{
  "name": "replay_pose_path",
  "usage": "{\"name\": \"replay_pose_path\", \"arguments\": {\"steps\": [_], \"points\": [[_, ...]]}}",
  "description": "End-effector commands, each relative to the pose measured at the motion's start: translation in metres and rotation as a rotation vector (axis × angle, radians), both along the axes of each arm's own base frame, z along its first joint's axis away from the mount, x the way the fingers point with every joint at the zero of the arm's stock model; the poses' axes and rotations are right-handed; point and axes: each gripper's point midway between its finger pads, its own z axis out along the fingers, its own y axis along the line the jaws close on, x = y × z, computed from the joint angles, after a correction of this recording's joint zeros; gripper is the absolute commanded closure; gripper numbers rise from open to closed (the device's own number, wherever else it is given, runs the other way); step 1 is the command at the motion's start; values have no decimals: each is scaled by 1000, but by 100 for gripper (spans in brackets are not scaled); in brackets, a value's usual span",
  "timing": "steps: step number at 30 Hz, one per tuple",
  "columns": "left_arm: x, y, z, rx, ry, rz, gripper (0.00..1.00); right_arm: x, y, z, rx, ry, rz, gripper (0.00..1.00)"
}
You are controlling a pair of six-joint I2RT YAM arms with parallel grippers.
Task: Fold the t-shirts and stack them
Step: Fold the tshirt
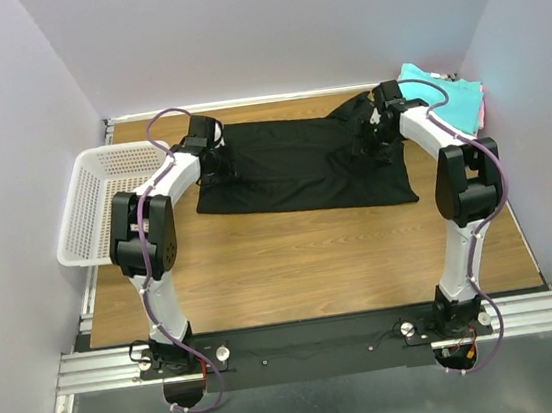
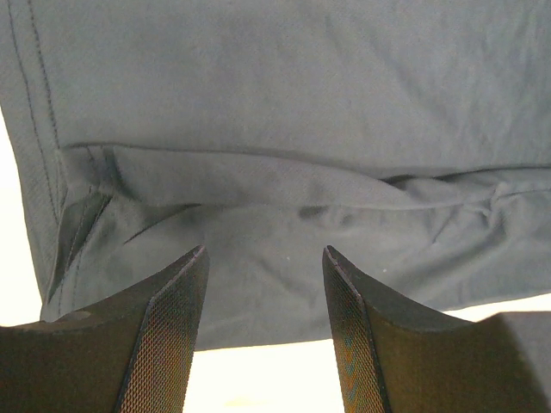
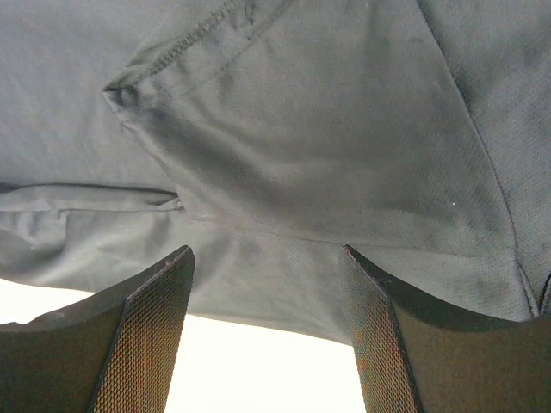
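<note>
A large black t-shirt (image 1: 301, 163) lies spread on the wooden table, its right end bunched up. My left gripper (image 1: 211, 156) hovers over the shirt's left edge, jaws open, nothing between them. In the left wrist view the gripper (image 2: 265, 251) points at the dark cloth (image 2: 284, 138) with folds across it. My right gripper (image 1: 376, 134) is over the bunched right end, also open and empty. The right wrist view has the gripper (image 3: 269, 249) above a hemmed fold of the cloth (image 3: 327, 129). A teal t-shirt (image 1: 444, 97) lies at the back right with pink cloth (image 1: 481, 107) under it.
A white plastic lattice basket (image 1: 104, 202) stands at the table's left edge. Grey walls close in on the left, back and right. Bare wooden tabletop (image 1: 303, 264) runs between the shirt and the arm bases.
</note>
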Motion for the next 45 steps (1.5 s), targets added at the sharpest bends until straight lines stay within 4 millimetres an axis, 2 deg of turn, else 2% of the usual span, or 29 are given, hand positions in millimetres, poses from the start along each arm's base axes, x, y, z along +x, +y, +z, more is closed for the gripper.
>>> {"name": "replay_pose_path", "arguments": {"steps": [1, 5, 18, 26, 39, 45], "points": [[-2, 1, 9, 6, -18, -16, 37, 0, -5, 11, -25, -33, -10, 25], [-10, 3, -8, 17, 19, -22, 37, -1, -6, 5, -32, -22, -17, 25], [12, 8, -14, 67, -1, -25, 36, -13, -14, -21, -72, 33, -15, 25], [17, 8, -22, 81, 7, -32, 36, -18, -15, -25, -74, 45, -14, 25], [33, 7, -21, 95, -16, -49, 36, -26, -19, -29, -83, 61, -20, 25], [30, 8, -33, 105, 13, -52, 36, -28, -20, -33, -88, 72, -20, 25]]}}
